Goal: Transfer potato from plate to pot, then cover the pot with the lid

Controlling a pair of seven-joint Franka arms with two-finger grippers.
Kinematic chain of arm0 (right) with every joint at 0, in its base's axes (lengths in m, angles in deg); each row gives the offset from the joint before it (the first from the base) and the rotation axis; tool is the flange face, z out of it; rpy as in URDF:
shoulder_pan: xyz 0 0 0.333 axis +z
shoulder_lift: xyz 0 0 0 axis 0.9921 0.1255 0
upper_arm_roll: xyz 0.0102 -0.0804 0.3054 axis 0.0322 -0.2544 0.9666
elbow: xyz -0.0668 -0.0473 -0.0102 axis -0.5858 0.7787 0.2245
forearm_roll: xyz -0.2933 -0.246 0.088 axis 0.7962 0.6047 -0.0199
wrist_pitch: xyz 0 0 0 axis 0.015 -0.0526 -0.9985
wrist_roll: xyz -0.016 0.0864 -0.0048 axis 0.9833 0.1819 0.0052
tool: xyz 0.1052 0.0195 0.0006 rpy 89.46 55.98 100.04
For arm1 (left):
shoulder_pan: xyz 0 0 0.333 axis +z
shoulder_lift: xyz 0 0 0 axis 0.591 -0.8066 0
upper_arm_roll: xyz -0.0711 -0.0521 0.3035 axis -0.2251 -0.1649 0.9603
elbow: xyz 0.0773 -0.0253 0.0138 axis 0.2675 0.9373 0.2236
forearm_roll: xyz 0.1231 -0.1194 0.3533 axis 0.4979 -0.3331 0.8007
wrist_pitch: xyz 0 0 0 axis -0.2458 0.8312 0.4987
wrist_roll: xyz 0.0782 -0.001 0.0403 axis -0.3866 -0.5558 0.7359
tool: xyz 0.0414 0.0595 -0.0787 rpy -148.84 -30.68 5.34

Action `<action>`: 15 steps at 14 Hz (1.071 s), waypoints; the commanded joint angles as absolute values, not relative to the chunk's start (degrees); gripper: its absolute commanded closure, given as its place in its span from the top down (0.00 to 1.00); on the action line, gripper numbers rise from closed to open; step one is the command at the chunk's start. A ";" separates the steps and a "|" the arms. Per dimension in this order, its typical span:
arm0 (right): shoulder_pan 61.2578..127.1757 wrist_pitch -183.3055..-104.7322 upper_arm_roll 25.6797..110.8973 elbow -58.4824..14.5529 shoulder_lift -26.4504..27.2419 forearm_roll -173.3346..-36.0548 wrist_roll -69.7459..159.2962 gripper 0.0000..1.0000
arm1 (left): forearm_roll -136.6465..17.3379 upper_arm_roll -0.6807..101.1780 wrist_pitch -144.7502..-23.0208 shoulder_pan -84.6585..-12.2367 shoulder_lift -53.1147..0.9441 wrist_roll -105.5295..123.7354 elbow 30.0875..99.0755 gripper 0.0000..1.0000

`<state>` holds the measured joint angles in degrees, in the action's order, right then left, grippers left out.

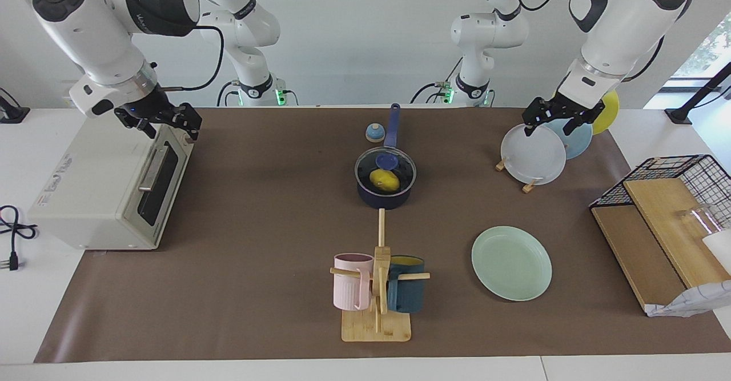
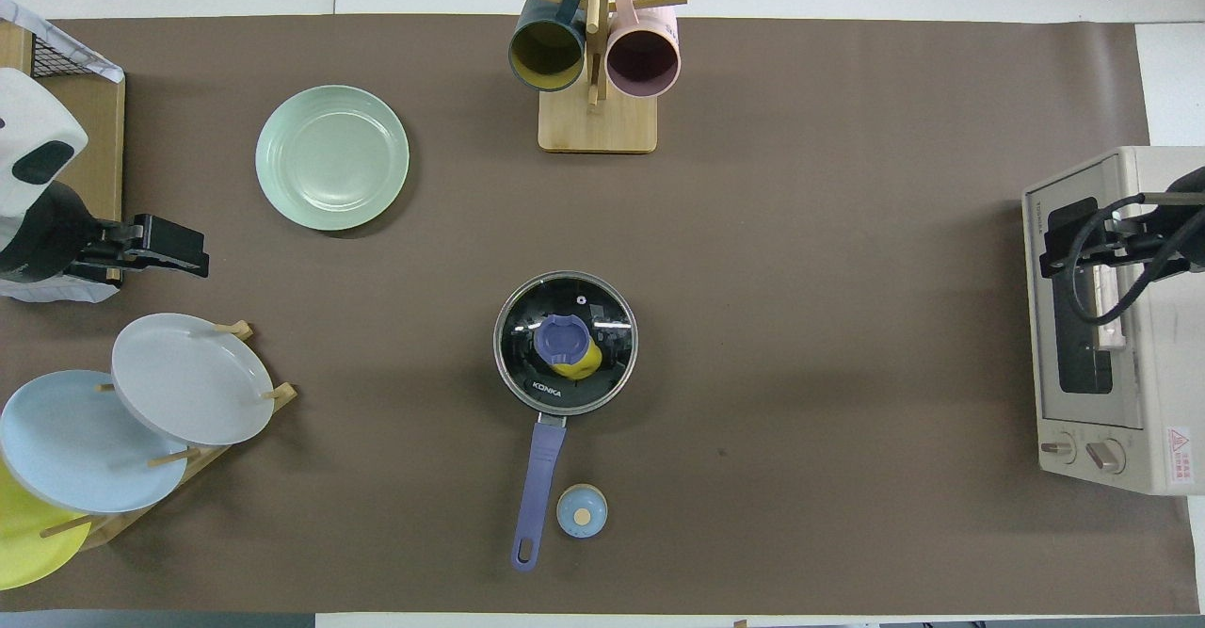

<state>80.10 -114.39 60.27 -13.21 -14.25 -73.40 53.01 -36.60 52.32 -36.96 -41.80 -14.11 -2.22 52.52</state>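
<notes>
Facing view is showing the pot (image 1: 384,189) sitting near the middle of the tabletop (image 1: 257,209), its long handle pointing toward the robots. The lid (image 1: 385,169) is resting on the pot's rim and covering it, and the potato (image 1: 385,180) is lying inside the pot, showing yellow through the glass. The plate (image 1: 511,263) is lying bare, farther from the robots than the pot and toward the left arm's end of the tabletop. A small bell (image 1: 374,132) is standing just beside the pot's handle, nearer to the robots than the pot itself. A wooden mug rack (image 1: 377,289) with a pink mug and a dark teal mug is standing farther from the robots than the pot.

The left hand (image 1: 557,119) is hanging over the plates in the rack (image 1: 534,155), holding nothing; its fingers are wide open. The right hand (image 1: 167,123) is hovering over the toaster oven (image 1: 108,189) at the right arm's end, also holding nothing, and its fingers are wide open too.
</notes>
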 commanded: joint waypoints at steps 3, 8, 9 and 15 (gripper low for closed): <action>79.45 -114.22 60.56 -18.22 -19.07 -73.58 51.89 1.00 | -37.07 52.31 -37.52 -42.03 -13.56 -1.51 53.12 1.00; 80.15 -115.19 60.21 -17.71 -19.08 -73.58 52.25 1.00 | -37.07 52.31 -37.52 -42.12 -13.65 -1.51 53.12 1.00; 80.07 -115.71 60.21 -17.79 -18.99 -73.58 52.25 1.00 | -37.07 52.31 -37.52 -42.03 -13.56 -1.51 53.12 1.00; 80.24 -117.56 60.12 -17.71 -18.55 -73.58 52.33 1.00 | -37.15 52.22 -37.52 -42.12 -13.56 -1.51 53.12 1.00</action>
<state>80.29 -116.71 60.15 -16.86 -18.19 -73.41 53.01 -36.67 52.25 -36.97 -41.85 -14.11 -2.22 52.52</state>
